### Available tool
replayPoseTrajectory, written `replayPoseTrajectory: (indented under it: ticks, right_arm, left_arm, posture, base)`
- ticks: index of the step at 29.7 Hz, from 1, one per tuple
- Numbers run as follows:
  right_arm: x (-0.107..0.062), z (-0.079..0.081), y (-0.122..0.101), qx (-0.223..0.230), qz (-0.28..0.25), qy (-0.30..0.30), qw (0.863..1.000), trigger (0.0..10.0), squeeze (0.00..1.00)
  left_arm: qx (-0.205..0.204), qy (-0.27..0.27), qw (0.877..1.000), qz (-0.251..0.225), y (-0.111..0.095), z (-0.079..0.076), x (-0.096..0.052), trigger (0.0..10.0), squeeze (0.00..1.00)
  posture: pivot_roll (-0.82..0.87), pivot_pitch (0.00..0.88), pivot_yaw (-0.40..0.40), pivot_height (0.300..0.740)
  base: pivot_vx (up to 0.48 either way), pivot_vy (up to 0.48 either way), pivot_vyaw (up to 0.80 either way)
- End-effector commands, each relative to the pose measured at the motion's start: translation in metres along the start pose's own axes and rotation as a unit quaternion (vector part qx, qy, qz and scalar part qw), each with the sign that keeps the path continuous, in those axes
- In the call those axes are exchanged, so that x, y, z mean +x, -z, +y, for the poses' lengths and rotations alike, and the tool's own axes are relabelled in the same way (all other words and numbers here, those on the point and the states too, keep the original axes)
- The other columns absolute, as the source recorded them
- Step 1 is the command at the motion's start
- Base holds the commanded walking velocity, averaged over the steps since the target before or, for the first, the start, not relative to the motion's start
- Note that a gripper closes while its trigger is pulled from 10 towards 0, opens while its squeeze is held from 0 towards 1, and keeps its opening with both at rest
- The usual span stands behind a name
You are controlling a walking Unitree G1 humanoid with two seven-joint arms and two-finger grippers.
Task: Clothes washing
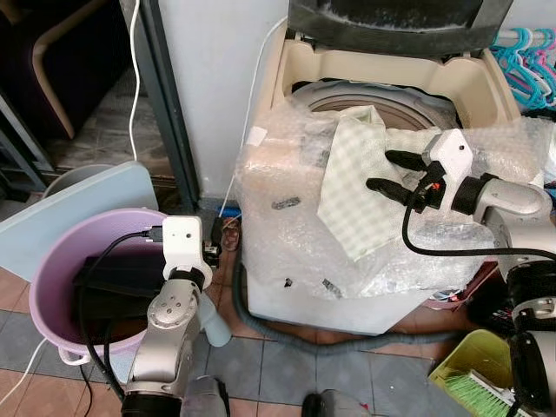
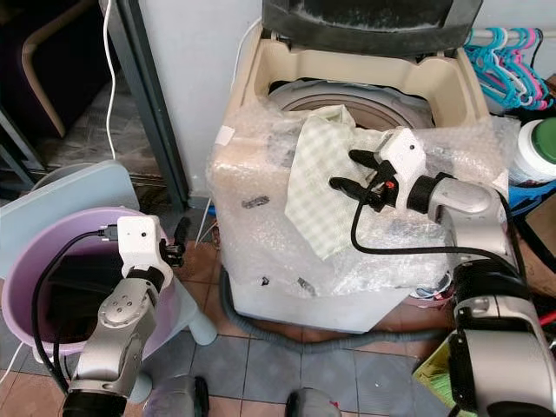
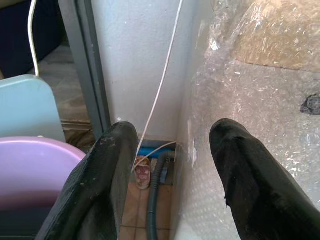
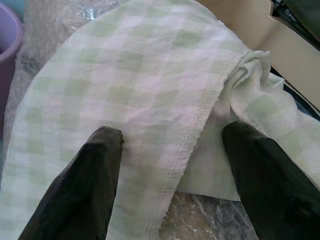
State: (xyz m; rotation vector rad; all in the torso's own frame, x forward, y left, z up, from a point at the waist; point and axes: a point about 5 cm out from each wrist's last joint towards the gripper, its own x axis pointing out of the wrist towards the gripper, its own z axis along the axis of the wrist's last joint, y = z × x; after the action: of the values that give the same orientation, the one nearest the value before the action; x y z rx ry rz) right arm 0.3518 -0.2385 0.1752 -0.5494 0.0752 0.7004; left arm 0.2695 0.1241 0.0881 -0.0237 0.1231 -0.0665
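- The top-loading washing machine stands against the wall with its lid up; bubble wrap swathes its cabinet, we judge as leftover packing or protection.
- The lilac wash tub sits on a light blue plastic chair to the machine's left, dark laundry inside.
- A pale green checked cloth drapes over the machine's front rim, partly inside the drum, so we judge it needs pushing in.
- Our right end effector hovers just at the cloth, fingers spread wide, holding nothing.
- Our left end effector waits over the tub's edge, wide and empty.
- We can read no brand or label.
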Motion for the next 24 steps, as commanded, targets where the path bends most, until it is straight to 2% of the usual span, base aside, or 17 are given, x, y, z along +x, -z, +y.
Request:
replayPoseTrajectory:
  ticks: [1, 2, 5, 6, 10, 11, 14, 15, 16, 17, 18, 19, 20, 21, 22, 23, 24]
  right_arm:
    - [-0.002, -0.012, 0.0, -0.021, 0.019, 0.051, 0.998, 10.0, 1.0]
    - [-0.002, -0.012, 0.0, -0.021, 0.019, 0.051, 0.998, 10.0, 1.0]
    - [-0.006, -0.036, -0.002, -0.004, 0.041, 0.147, 0.988, 10.0, 1.0]
    - [-0.011, -0.052, -0.01, 0.012, 0.033, 0.209, 0.977, 10.0, 1.0]
    - [-0.017, -0.069, -0.024, 0.012, 0.005, 0.265, 0.964, 10.0, 1.0]
    - [-0.017, -0.069, -0.024, 0.012, 0.005, 0.265, 0.964, 10.0, 1.0]
    - [-0.035, -0.1, -0.067, 0.0, -0.097, 0.375, 0.922, 10.0, 1.0]
    - [-0.04, -0.106, -0.075, -0.004, -0.114, 0.396, 0.911, 10.0, 1.0]
    - [-0.043, -0.109, -0.079, -0.004, -0.123, 0.408, 0.905, 10.0, 1.0]
    - [-0.045, -0.111, -0.081, 0.0, -0.128, 0.407, 0.904, 10.0, 1.0]
    - [-0.04, -0.108, -0.08, 0.018, -0.13, 0.38, 0.915, 10.0, 1.0]
    - [-0.04, -0.108, -0.08, 0.018, -0.13, 0.38, 0.915, 10.0, 1.0]
    - [-0.036, -0.104, -0.077, 0.018, -0.125, 0.344, 0.93, 10.0, 1.0]
    - [-0.026, -0.088, -0.063, 0.013, -0.087, 0.241, 0.967, 10.0, 1.0]
    - [-0.026, -0.088, -0.063, 0.013, -0.087, 0.241, 0.967, 10.0, 1.0]
    - [-0.025, -0.073, -0.047, 0.011, -0.055, 0.156, 0.986, 10.0, 1.0]
    - [-0.026, -0.069, -0.042, 0.014, -0.048, 0.135, 0.99, 10.0, 1.0]
  left_arm:
    - [0.004, 0.007, 1.0, 0.002, 0.001, -0.002, 0.001, 10.0, 0.0]
    - [0.004, 0.007, 1.0, 0.002, 0.001, -0.002, 0.001, 10.0, 0.0]
    - [0.005, 0.006, 1.0, 0.002, 0.002, -0.001, 0.001, 10.0, 0.0]
    - [0.005, 0.004, 1.0, 0.002, 0.002, -0.001, 0.001, 10.0, 0.0]
    - [0.006, 0.003, 1.0, 0.001, 0.002, -0.001, 0.001, 10.0, 0.0]
    - [0.006, 0.003, 1.0, 0.001, 0.002, -0.001, 0.001, 10.0, 0.0]
    - [0.007, 0.001, 1.0, 0.002, 0.003, 0.0, 0.0, 10.0, 0.0]
    - [0.007, 0.001, 1.0, 0.002, 0.003, 0.0, 0.0, 10.0, 0.0]
    - [0.007, 0.001, 1.0, 0.003, 0.004, -0.001, 0.0, 10.0, 0.0]
    - [0.007, 0.002, 1.0, 0.003, 0.004, -0.001, 0.0, 10.0, 0.0]
    - [0.006, 0.002, 1.0, 0.002, 0.004, -0.001, 0.0, 10.0, 0.0]
    - [0.006, 0.002, 1.0, 0.002, 0.004, -0.001, 0.0, 10.0, 0.0]
    - [0.006, 0.002, 1.0, 0.002, 0.004, -0.002, 0.0, 10.0, 0.0]
    - [0.005, 0.001, 1.0, 0.002, 0.004, -0.001, 0.0, 10.0, 0.0]
    - [0.005, 0.001, 1.0, 0.002, 0.004, -0.001, 0.0, 10.0, 0.0]
    - [0.006, 0.0, 1.0, 0.003, 0.005, -0.001, -0.001, 10.0, 0.0]
    - [0.006, 0.0, 1.0, 0.004, 0.005, 0.0, -0.002, 10.0, 0.0]
  posture:
    - [-0.04, 0.03, -0.003, 0.74]
    - [-0.04, 0.03, -0.003, 0.74]
    - [-0.04, 0.027, -0.005, 0.74]
    - [-0.03, 0.027, -0.007, 0.74]
    - [-0.03, 0.027, -0.007, 0.74]
    - [-0.03, 0.027, -0.007, 0.74]
    - [-0.04, 0.03, -0.008, 0.74]
    - [-0.04, 0.031, -0.009, 0.74]
    - [-0.04, 0.031, -0.009, 0.74]
    - [-0.04, 0.031, -0.009, 0.74]
    - [-0.04, 0.033, -0.01, 0.74]
    - [-0.04, 0.033, -0.01, 0.74]
    - [-0.04, 0.034, -0.011, 0.74]
    - [-0.04, 0.035, -0.012, 0.74]
    - [-0.04, 0.035, -0.012, 0.74]
    - [-0.04, 0.037, -0.013, 0.74]
    - [-0.04, 0.037, -0.014, 0.74]
  base:
    - [0.0, 0.0, 0.0]
    - [0.0, 0.0, 0.0]
    - [0.0, 0.0, 0.0]
    - [0.0, 0.0, 0.0]
    - [0.0, 0.0, 0.0]
    - [0.0, 0.0, 0.0]
    - [0.0, 0.0, 0.0]
    - [0.0, 0.0, 0.0]
    - [0.0, 0.0, 0.0]
    - [0.0, 0.0, 0.0]
    - [0.0, 0.0, 0.0]
    - [0.0, 0.0, 0.0]
    - [0.0, 0.0, 0.0]
    - [0.0, 0.0, 0.0]
    - [0.0, 0.0, 0.0]
    - [0.0, 0.0, 0.0]
    - [0.0, 0.0, 0.0]
